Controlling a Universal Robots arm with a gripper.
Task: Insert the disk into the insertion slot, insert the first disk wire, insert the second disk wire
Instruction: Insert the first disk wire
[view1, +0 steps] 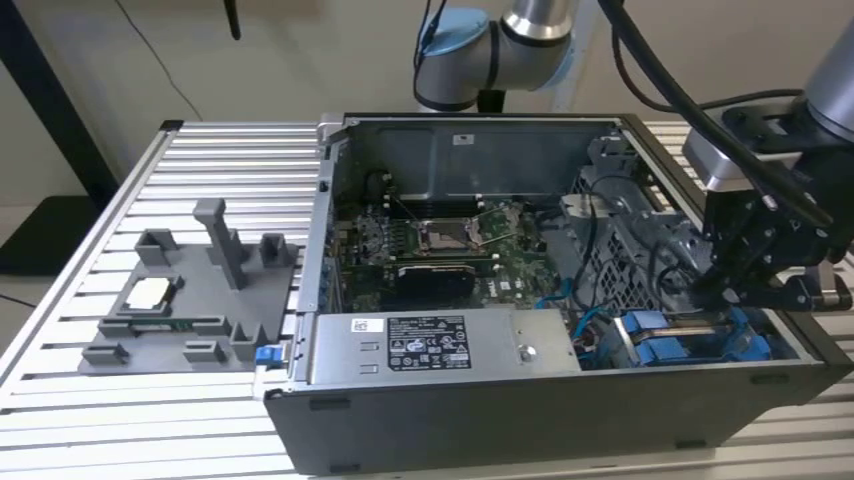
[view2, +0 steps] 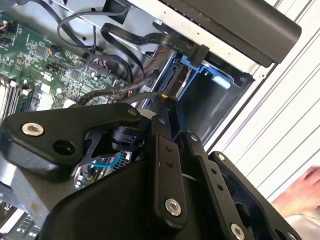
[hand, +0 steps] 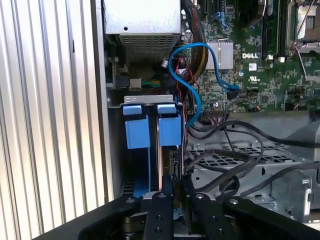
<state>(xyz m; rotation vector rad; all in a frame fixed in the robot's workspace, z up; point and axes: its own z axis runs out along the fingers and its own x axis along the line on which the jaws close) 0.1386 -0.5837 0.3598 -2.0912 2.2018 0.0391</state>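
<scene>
The disk (hand: 159, 161) stands edge-on in its blue carrier (hand: 170, 129) inside the insertion slot (hand: 146, 99), the grey drive bay at the case's corner. In the exterior view the blue carrier (view1: 674, 335) lies in the bay at the case's front right. My gripper (hand: 176, 179) hangs right over the disk's end, its fingers (hand: 164, 200) close together on a black wire connector (hand: 175, 156). A black braided wire (view2: 125, 90) runs up to the fingertips (view2: 164, 102). In the exterior view the gripper (view1: 717, 293) reaches down into the case above the bay.
A second blue carrier tab (hand: 136, 126) sits beside the disk. A flat black cable with a black plug (view2: 192, 54) hangs over the bay. The power-supply box (view1: 427, 345), motherboard (view1: 441, 240) and a blue cable (hand: 195, 65) crowd the case. A hand (view2: 300, 192) rests outside it.
</scene>
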